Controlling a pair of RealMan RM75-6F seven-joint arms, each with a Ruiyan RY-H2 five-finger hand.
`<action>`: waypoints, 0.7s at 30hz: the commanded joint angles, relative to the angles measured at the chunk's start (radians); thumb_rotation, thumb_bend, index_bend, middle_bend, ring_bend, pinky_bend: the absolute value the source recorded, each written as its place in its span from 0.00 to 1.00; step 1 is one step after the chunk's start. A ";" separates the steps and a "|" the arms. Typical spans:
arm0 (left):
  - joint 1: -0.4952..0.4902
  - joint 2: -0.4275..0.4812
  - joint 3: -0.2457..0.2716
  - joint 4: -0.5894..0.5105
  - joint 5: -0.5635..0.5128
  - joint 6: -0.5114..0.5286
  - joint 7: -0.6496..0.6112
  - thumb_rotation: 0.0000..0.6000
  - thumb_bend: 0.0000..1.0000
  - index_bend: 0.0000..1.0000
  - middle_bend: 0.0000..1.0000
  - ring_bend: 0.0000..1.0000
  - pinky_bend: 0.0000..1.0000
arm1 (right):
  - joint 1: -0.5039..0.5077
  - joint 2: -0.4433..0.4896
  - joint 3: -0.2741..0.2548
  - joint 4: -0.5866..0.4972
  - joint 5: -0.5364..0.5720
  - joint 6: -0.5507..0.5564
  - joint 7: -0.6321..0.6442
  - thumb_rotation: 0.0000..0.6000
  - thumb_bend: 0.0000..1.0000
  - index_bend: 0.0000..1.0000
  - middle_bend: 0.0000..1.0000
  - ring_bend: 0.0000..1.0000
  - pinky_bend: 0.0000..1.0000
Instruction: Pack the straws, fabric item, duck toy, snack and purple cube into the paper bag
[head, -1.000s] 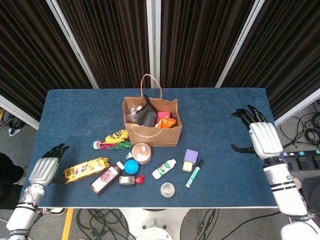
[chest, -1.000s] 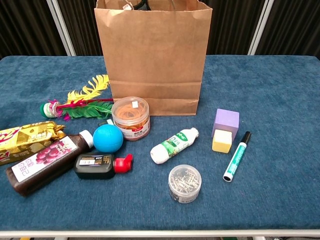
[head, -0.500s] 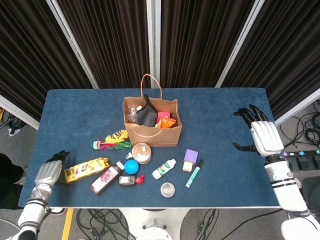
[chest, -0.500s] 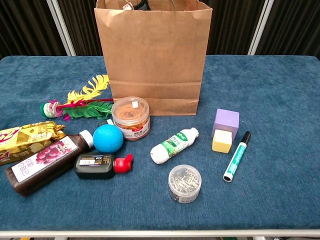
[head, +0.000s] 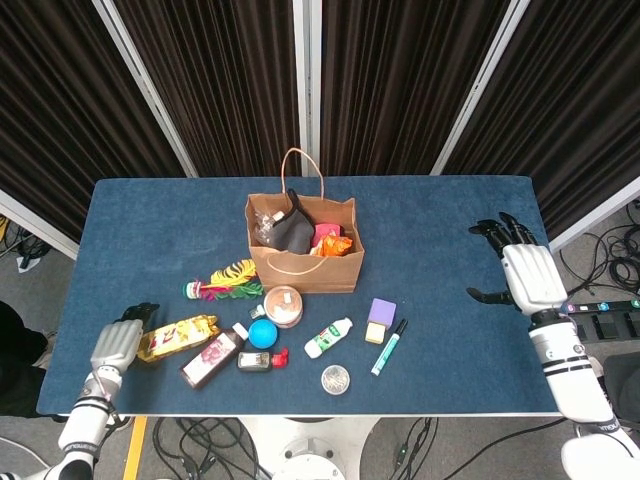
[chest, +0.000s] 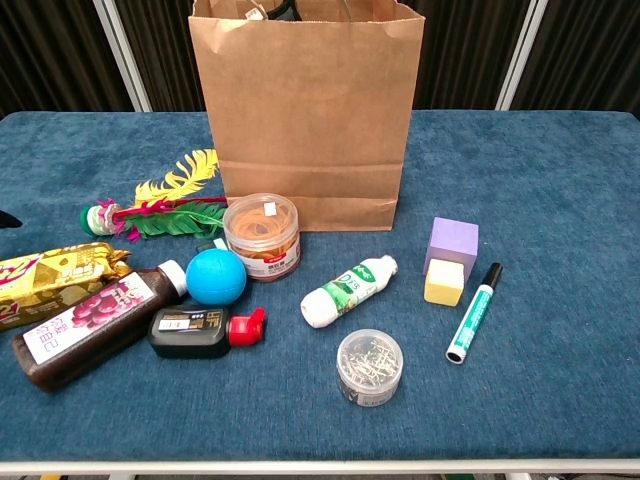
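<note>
The brown paper bag stands upright at mid-table. A dark fabric item, a clear packet and orange and pink things show inside its mouth. On the cloth in front of the bag to the right sits the purple cube. The gold-wrapped snack lies at the front left. My left hand is at the snack's left end, fingers apart and holding nothing; whether it touches the wrapper is unclear. My right hand hovers open by the table's right edge.
To the left of the bag lies a feather shuttlecock, and in front of the bag lie a rubber-band jar, a blue ball, a dark juice bottle, a small ink bottle, a white bottle, a paperclip jar, a yellow block and a marker.
My left hand has moved right along the front left edge, up to the snack's end. The right hand has sunk slightly. No object has shifted.
</note>
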 joint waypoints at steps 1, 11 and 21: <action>-0.001 -0.031 0.010 0.055 0.030 0.001 -0.007 1.00 0.14 0.20 0.22 0.13 0.30 | -0.001 0.001 0.001 -0.001 0.001 0.000 0.000 1.00 0.00 0.22 0.15 0.00 0.12; 0.012 -0.084 0.008 0.148 0.071 -0.003 -0.070 1.00 0.17 0.34 0.34 0.27 0.42 | -0.002 -0.003 0.004 0.008 0.009 -0.008 -0.001 1.00 0.00 0.24 0.15 0.00 0.12; 0.011 -0.097 0.008 0.187 0.083 -0.032 -0.089 1.00 0.26 0.52 0.53 0.48 0.61 | 0.000 0.000 0.000 0.015 0.007 -0.031 0.006 1.00 0.00 0.25 0.14 0.00 0.12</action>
